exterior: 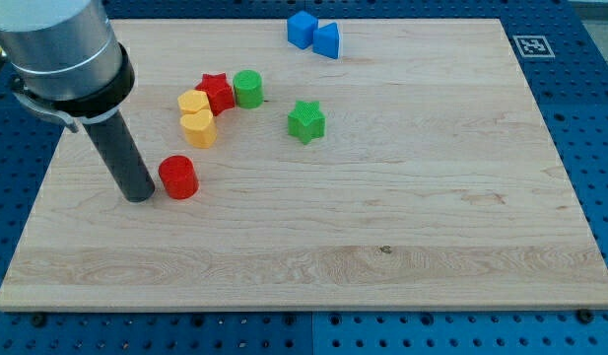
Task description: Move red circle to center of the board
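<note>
The red circle (178, 177) is a short red cylinder on the wooden board (382, 217), at the view's left, well left of the board's middle. My tip (138, 196) rests on the board just to the left of the red circle, almost touching its side. The dark rod rises from it toward the view's top left.
A red star (217, 92), a green circle (248, 89) and two yellow blocks (194, 103) (199, 128) cluster above the red circle. A green star (306, 121) lies nearer the middle. A blue cube (302, 29) and a blue triangular block (327, 40) sit at the top edge.
</note>
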